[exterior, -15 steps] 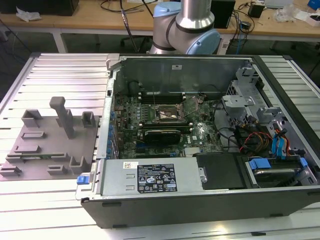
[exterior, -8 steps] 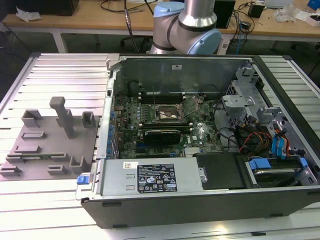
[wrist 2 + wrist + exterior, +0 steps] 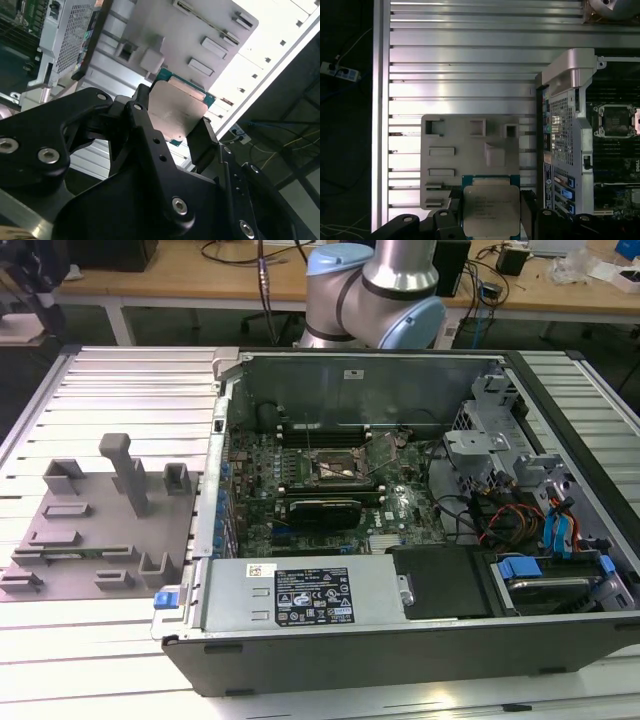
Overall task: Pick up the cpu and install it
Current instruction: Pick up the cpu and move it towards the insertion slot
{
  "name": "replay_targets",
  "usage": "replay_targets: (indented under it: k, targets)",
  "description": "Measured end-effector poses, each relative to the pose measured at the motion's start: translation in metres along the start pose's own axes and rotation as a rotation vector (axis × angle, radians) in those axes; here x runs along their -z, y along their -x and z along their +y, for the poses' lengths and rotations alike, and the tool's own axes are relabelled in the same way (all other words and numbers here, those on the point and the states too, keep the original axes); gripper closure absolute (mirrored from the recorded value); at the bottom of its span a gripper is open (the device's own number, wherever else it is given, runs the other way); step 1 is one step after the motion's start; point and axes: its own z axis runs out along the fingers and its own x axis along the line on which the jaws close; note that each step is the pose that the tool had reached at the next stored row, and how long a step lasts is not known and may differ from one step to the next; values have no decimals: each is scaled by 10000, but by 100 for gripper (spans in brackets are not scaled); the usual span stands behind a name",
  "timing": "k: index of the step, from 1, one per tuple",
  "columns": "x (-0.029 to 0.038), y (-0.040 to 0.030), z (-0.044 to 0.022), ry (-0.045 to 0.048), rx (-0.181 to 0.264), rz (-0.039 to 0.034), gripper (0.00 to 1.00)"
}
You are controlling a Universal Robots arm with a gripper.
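A black two-fingered end effector (image 3: 174, 119) is closed on the cpu (image 3: 491, 210), with its fingers (image 3: 145, 117) clamped against two opposite edges of the chip. The cpu hangs in the air, touching nothing else. In the first wrist view it sits in front of one edge of a grey fixture plate (image 3: 465, 145), the edge away from the arm (image 3: 375, 290) and toward the corner nearer the computer case (image 3: 400, 665). The plate lies on the slatted metal tabletop (image 3: 130, 390), toward the tabletop edge at the exterior view's left. The open case stands just beside it, across the middle and the exterior view's right. Inside the case, the dark square socket (image 3: 335, 468) lies on the green board, well apart from the chip. The pick-up looks complete and the carry is in hand, while the install is not yet done. Seating the chip would likely call for keeping it level and squaring its edges with the socket opening. The cpu lies flat, its silver lid facing up toward the first wrist camera and its underside toward the tabletop. It is close to square, so no long axis stands out, and its edges run parallel to the plate's edges.
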Motion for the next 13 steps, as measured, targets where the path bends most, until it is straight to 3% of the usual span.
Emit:
replay_targets:
  k: [5,13]
  targets:
    - [-6,149,1,0,0,0,45]
    - [-17,458,2,0,0,0,45]
